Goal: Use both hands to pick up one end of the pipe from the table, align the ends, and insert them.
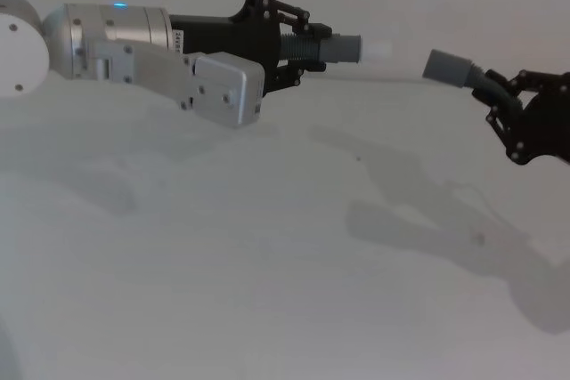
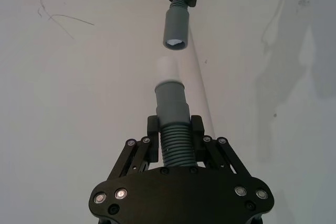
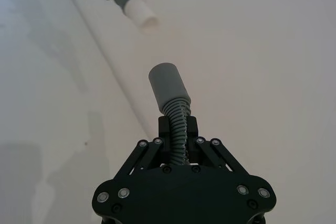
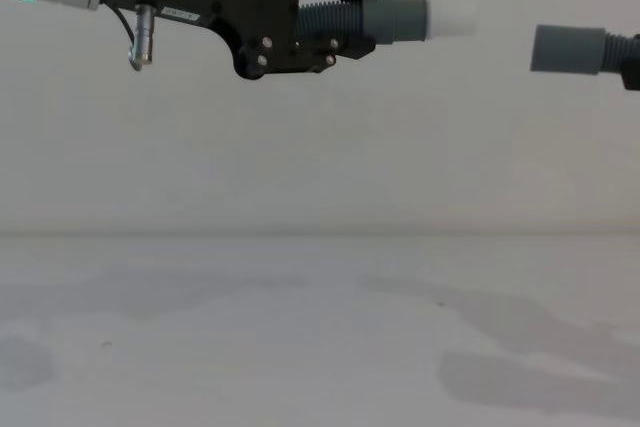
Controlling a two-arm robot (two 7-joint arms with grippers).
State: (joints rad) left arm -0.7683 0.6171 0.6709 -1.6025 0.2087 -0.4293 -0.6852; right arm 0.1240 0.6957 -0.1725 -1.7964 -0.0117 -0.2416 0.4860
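My left gripper (image 1: 303, 42) is shut on a ribbed dark-grey pipe piece (image 1: 334, 47) held above the table (image 1: 267, 264); its smooth cuff ends in a whitish tip (image 1: 378, 47) pointing right. My right gripper (image 1: 508, 100) is shut on the other pipe piece (image 1: 459, 70), whose plain open socket (image 2: 175, 30) faces the tip. A short gap separates the two ends, which are nearly in line. In the chest view the left piece (image 4: 395, 19) and the socket cuff (image 4: 567, 49) hang high, the socket slightly lower. The right wrist view has the socket cuff (image 3: 168, 85) with the tip (image 3: 140, 12) beyond it.
The white table spreads flat below both arms, carrying only their shadows (image 1: 463, 229) and a few faint marks (image 2: 58, 17). A pale wall stands behind.
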